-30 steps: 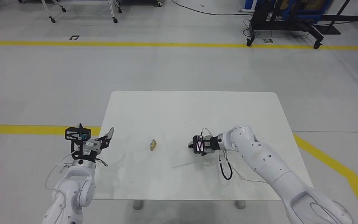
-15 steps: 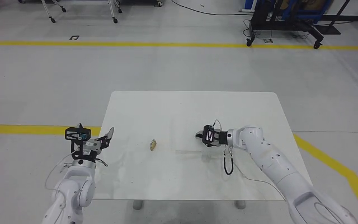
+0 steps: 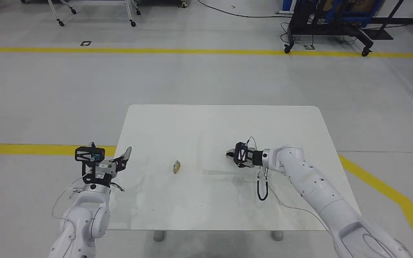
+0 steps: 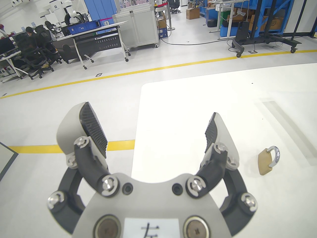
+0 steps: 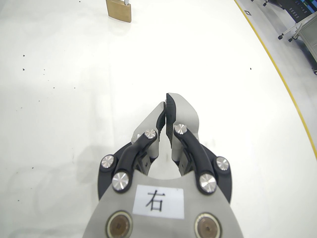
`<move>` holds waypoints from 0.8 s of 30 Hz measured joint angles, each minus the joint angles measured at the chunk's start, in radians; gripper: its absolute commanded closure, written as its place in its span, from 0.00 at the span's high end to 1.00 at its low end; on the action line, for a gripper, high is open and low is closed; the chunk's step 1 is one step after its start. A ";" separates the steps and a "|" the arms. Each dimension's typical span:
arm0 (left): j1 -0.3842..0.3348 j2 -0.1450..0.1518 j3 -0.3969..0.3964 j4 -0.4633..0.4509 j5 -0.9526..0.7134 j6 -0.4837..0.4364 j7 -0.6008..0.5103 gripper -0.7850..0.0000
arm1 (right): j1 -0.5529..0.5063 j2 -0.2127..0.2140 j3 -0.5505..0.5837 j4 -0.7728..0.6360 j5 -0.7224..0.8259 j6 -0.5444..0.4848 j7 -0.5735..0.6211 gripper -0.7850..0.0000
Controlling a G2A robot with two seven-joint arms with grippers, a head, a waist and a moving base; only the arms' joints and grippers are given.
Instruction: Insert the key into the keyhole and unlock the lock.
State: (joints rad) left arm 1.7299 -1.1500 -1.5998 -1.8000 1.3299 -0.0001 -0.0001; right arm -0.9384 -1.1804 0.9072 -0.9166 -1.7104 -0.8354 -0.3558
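My right gripper (image 5: 165, 102) is sitting farther from the small brass padlock with silver shackle (image 3: 176, 167) than before, fingers pinched together. The padlock is lying on the white table (image 3: 193, 129); my left gripper (image 4: 149, 115) is gaping wide.

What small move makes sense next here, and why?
Probably bring the left gripper toward the padlock to steady it: that gripper is open and empty, the padlock lies untouched on the table, and the right gripper is shut, pointing at it.
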 measured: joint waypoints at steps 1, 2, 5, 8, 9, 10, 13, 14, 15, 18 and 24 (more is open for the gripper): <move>-0.002 0.000 0.003 -0.001 -0.002 -0.004 -0.004 1.00 | 0.000 0.000 0.000 0.000 0.000 0.000 0.000 0.00; -0.010 0.001 0.015 -0.008 -0.004 -0.029 -0.023 1.00 | 0.000 0.000 0.000 0.000 0.000 0.000 0.000 0.00; -0.048 0.009 0.061 -0.042 -0.063 -0.235 -0.124 1.00 | 0.000 0.000 0.000 0.000 0.000 0.000 0.000 0.00; -0.072 0.016 0.059 -0.070 -0.164 -0.469 -0.256 1.00 | 0.000 0.000 0.000 0.000 0.000 0.000 0.000 0.00; -0.072 0.016 0.058 -0.070 -0.165 -0.500 -0.261 1.00 | 0.000 0.000 0.000 0.000 0.000 0.000 0.000 0.00; -0.071 0.016 0.058 -0.070 -0.156 -0.510 -0.253 1.00 | 0.000 0.000 0.000 0.000 0.000 0.000 0.000 0.00; -0.070 0.016 0.058 -0.069 -0.140 -0.452 -0.235 1.00 | 0.000 0.000 0.000 0.000 0.000 0.000 0.000 0.00; -0.070 0.016 0.058 -0.069 -0.140 -0.442 -0.236 1.00 | 0.000 0.000 0.000 0.000 0.000 0.000 0.000 0.00; -0.070 0.016 0.058 -0.069 -0.141 -0.441 -0.236 1.00 | 0.000 0.000 0.000 0.000 0.000 0.000 0.000 0.00; -0.078 0.015 0.070 -0.075 -0.101 -0.419 -0.237 1.00 | 0.000 0.000 0.000 0.000 0.000 0.000 0.000 0.00; -0.206 0.004 0.241 -0.080 0.079 -0.407 -0.328 1.00 | -0.012 -0.004 -0.006 -0.023 0.012 0.025 0.073 0.00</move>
State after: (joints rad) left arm 1.5235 -1.1463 -1.3586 -1.8802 1.4091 -0.4067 -0.3280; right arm -0.9507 -1.1845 0.9017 -0.9397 -1.6984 -0.8101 -0.2830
